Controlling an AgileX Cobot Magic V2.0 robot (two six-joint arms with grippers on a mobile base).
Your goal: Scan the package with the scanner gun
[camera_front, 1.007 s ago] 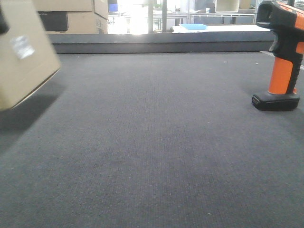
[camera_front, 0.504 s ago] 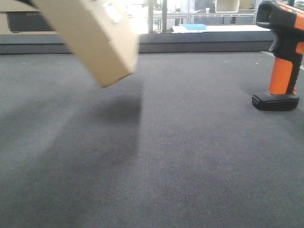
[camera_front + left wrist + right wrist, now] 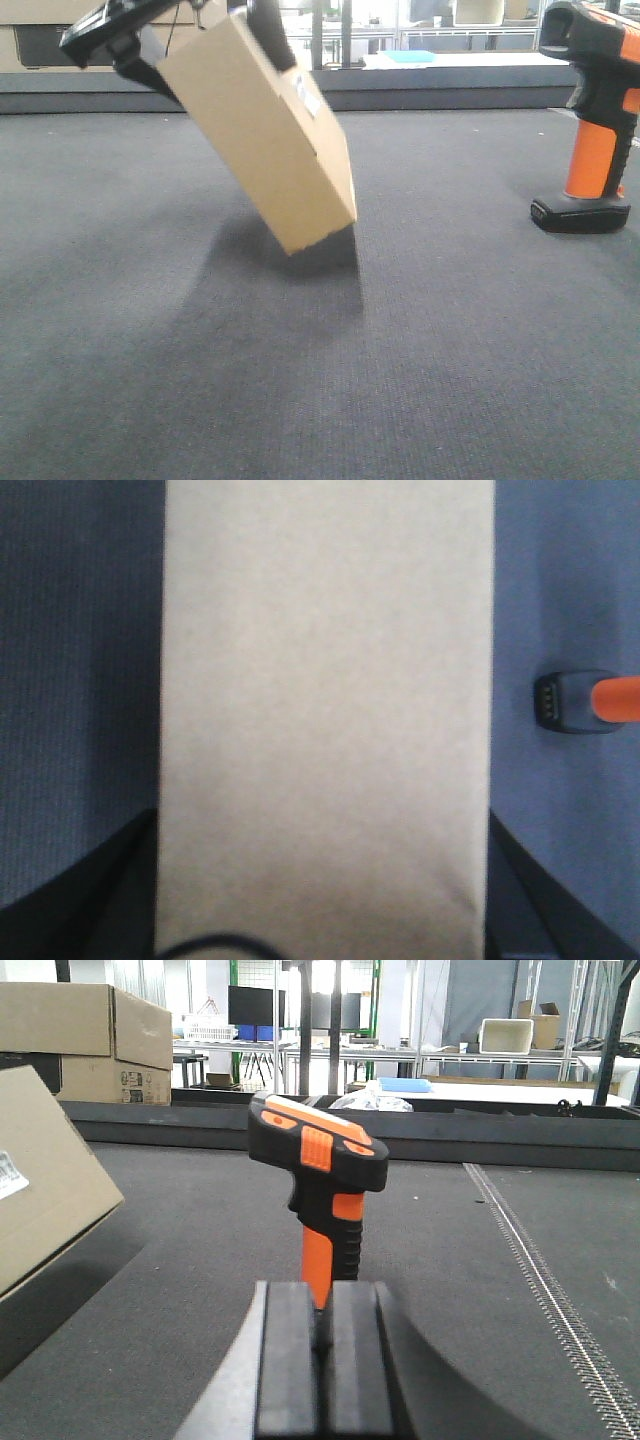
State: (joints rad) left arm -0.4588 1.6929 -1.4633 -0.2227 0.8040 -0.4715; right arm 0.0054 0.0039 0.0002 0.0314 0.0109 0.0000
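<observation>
The package (image 3: 265,130), a tan flat box, hangs tilted above the dark mat with its lower corner close to the surface. A small white label (image 3: 308,95) shows on its right-facing side. My left gripper (image 3: 205,40) is shut on the box's upper end; in the left wrist view the package (image 3: 325,710) fills the middle between dark fingers (image 3: 100,890). The scanner gun (image 3: 592,120), orange handle and black head, stands upright on its foot at the right. My right gripper (image 3: 320,1360) is shut and empty just in front of the scanner gun (image 3: 325,1175), whose foot it hides.
Stacked cardboard boxes (image 3: 85,1040) stand behind the mat at the left. A raised dark ledge (image 3: 450,95) runs along the mat's far edge. Beyond it are a blue tray (image 3: 410,56) and a white bin (image 3: 505,1035). A stitched seam (image 3: 540,1270) crosses the mat at the right.
The package has swung from the left edge of the front view towards the middle and come lower, and the left gripper has come into view. The scanner gun has not moved.
</observation>
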